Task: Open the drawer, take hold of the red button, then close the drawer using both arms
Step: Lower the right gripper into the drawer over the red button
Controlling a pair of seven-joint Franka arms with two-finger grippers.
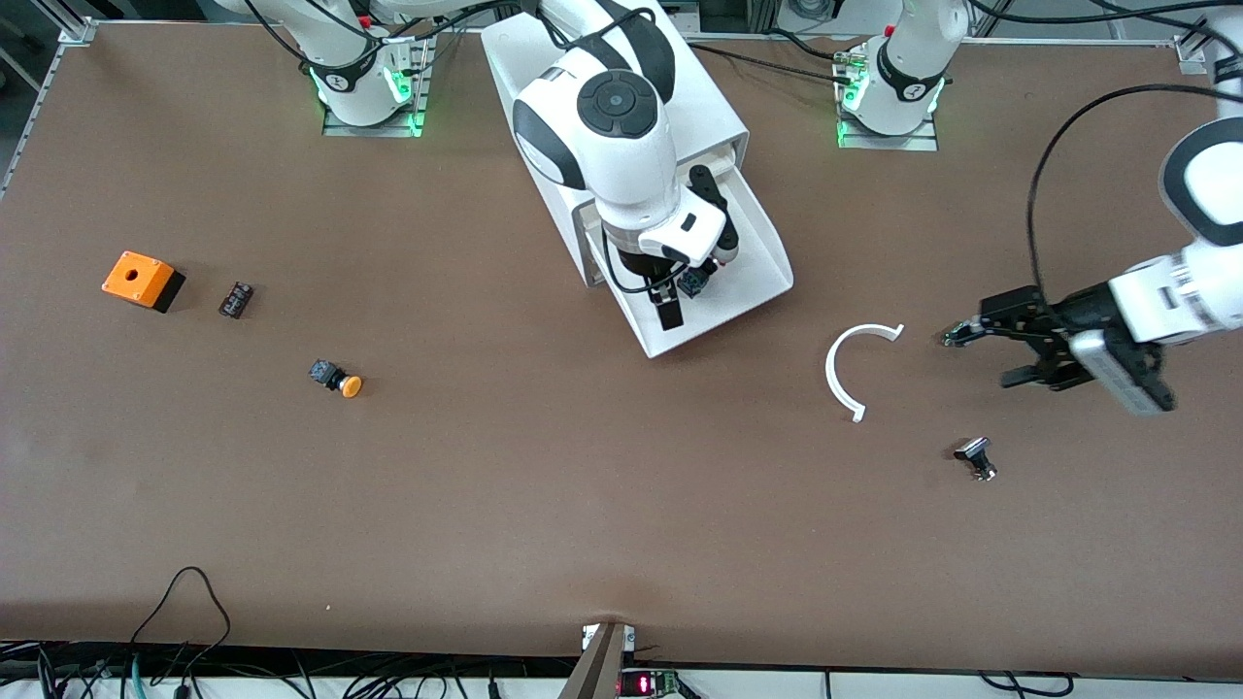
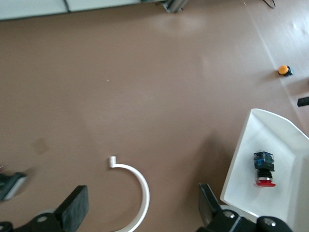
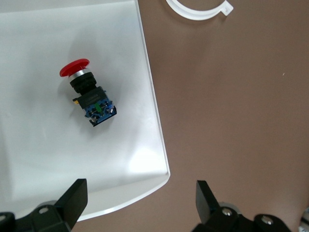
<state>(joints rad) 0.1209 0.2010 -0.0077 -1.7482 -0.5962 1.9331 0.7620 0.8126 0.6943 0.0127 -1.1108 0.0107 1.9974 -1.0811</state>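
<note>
The white cabinet stands between the arm bases, with one drawer pulled out toward the front camera. The red-capped button lies on its side in the drawer. It also shows in the left wrist view, in the drawer. My right gripper hangs open and empty over the drawer's front end, well above the button; its own view shows the gripper over the drawer's front rim. My left gripper is open and empty, high over the table beside a white C-shaped ring, toward the left arm's end.
The white ring lies between the drawer and my left gripper. A small black and silver part lies nearer the camera than that gripper. Toward the right arm's end lie an orange box, a small black block and an orange-capped button.
</note>
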